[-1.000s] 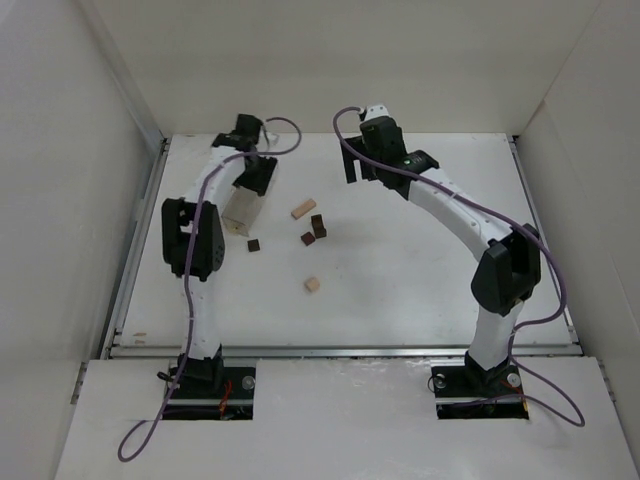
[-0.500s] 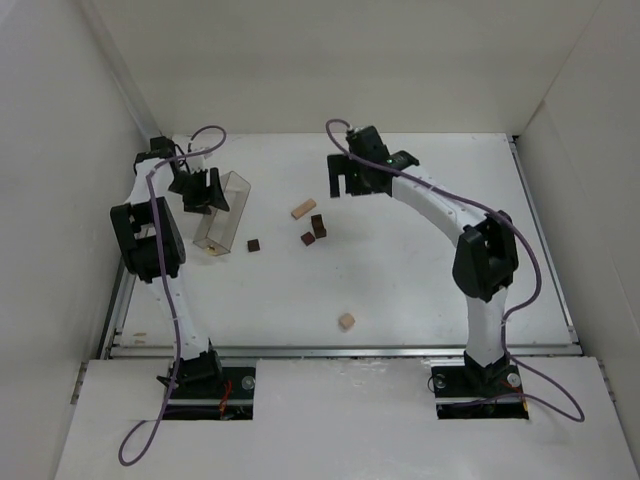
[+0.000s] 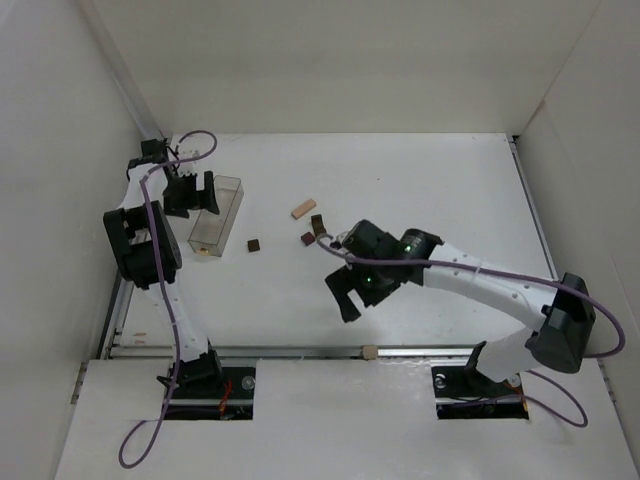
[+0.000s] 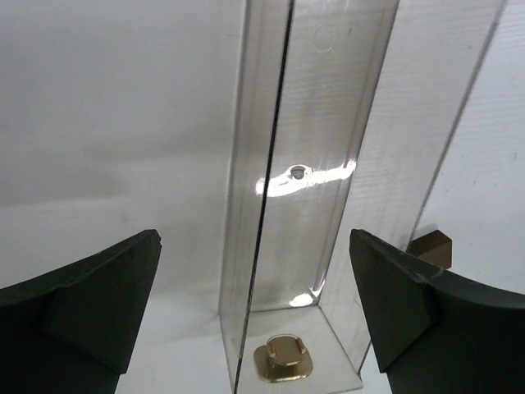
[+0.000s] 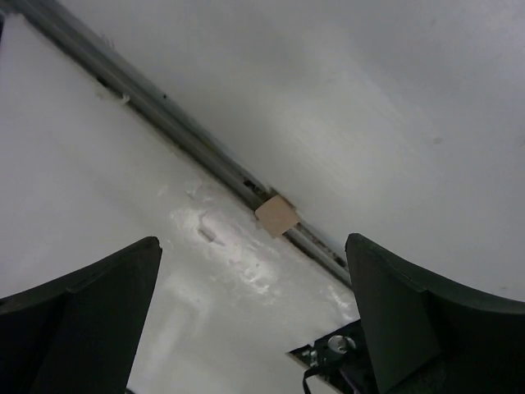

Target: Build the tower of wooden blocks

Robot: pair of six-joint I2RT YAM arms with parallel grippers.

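Note:
A flat tan slab (image 3: 303,208) lies mid-table. Dark brown cubes lie near it: one (image 3: 254,244) to its left, one (image 3: 308,238) below it, and another (image 3: 318,225) right beside that one. The pale beige cube (image 3: 369,351) rests on the metal rail at the table's near edge. It also shows in the right wrist view (image 5: 276,215), ahead of my open, empty right gripper (image 5: 250,246). In the top view the right gripper (image 3: 343,297) hangs low over the near middle. My left gripper (image 3: 190,195) is open at the clear box's far end.
The clear plastic box (image 3: 215,215) lies at the far left, open side up, with a gold clasp (image 4: 283,359) on its near end. A dark cube (image 4: 431,246) shows behind its right wall. The metal rail (image 3: 300,350) borders the near edge. White walls enclose the table.
The beige cube has moved from mid-table down to the near rail. My right arm swung from the far middle down toward the near edge. The left arm shifted left along the box.

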